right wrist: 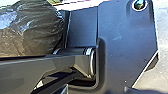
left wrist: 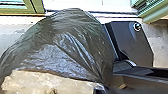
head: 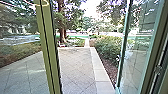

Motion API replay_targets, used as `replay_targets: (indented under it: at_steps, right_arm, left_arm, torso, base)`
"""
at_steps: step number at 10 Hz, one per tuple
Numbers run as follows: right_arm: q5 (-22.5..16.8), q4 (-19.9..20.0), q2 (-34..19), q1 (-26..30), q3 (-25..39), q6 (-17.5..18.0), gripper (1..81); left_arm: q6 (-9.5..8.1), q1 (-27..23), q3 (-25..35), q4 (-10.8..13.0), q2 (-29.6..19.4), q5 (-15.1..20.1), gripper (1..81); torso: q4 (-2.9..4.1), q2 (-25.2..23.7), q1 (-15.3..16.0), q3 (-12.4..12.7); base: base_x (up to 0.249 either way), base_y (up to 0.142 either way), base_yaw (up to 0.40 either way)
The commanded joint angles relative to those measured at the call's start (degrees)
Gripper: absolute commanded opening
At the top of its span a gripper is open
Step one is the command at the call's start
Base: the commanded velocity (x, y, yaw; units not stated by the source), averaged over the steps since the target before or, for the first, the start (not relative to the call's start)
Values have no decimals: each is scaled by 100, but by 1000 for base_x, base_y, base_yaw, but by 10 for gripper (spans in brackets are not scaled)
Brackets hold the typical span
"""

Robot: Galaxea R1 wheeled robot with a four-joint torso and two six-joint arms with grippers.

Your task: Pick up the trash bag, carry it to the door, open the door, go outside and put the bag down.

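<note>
A glass door [head: 138, 50] stands open on the right of the head view, its pale green edge toward the doorway. The dark trash bag [left wrist: 75, 42] bulges large in the left wrist view, beside the robot's own dark plate, with a pale, crumpled part below it. In the right wrist view the same bag [right wrist: 30, 27] shows beside the robot's plate and jointed bar. What holds the bag cannot be made out.
A green-yellow door post [head: 48, 50] rises left of the opening, with glass beyond it. Outside lies a paved path [head: 77, 65] with a pale stone border [head: 101, 72]. Bushes [head: 108, 47] line its right side, and a tree [head: 62, 25] stands farther off.
</note>
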Motion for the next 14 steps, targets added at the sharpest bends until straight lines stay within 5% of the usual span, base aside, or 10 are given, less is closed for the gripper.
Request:
replay_targets:
  at_steps: [1,2,3,7,14]
  right_arm:
    - [-335,-26,65,314,54,-19,811]
    - [-335,-35,74,331,54,-19,811]
    - [-335,-35,74,332,45,-19,811]
    - [-335,-35,74,323,27,-19,811]
    - [-335,-44,74,305,36,-19,811]
  left_arm:
    - [46,-317,-6,71,19,267,10]
    - [46,-317,3,63,19,267,10]
    - [46,-317,3,63,19,267,10]
    - [46,-317,3,63,27,267,10]
    - [46,-317,3,71,36,259,10]
  torso:
    - [0,0,0,-536]
    - [0,0,0,-555]
    - [0,-2,-2,-105]
    - [0,0,0,-441]
    - [0,0,0,-426]
  base:
    - [0,-102,0]
    - [0,-102,0]
    - [0,-102,0]
    - [0,-102,0]
    - [0,-68,0]
